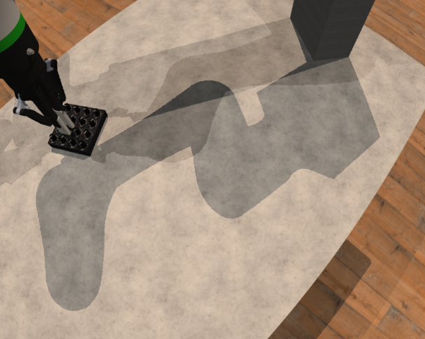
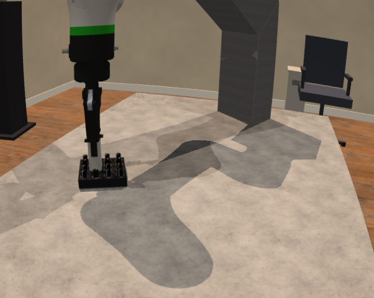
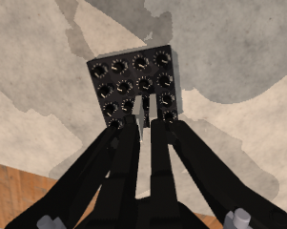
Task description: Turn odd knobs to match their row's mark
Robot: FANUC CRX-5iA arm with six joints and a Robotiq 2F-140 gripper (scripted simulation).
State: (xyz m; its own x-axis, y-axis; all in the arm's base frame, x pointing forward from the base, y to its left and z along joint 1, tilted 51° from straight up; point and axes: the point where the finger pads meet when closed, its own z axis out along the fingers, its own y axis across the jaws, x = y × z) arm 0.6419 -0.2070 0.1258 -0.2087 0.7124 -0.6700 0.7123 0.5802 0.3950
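Observation:
The black knob box [image 1: 98,134] [image 2: 103,183] [image 3: 133,74] stands flat on the table, with four rows of four black knobs on top. My gripper [image 1: 70,130] [image 2: 95,169] [image 3: 147,104] points down at it, its pale fingertips among the knobs. The tips are nearly together, on either side of a knob [image 3: 146,104] in the third row from the top and third from the left in the wrist view. Its white line is hidden. The fingers hide part of the bottom row there. The socket and printed names cannot be made out, so I cannot name the knob.
Neighbouring knobs stand close around the fingertips. A large dark grey pillar [image 1: 325,30] [image 2: 237,77] stands on the table [image 1: 162,255] [image 2: 277,243] well away from the box. Beyond the table are a chair [image 2: 325,64] and a black cabinet [image 2: 5,70]. Broad shadows lie across the table.

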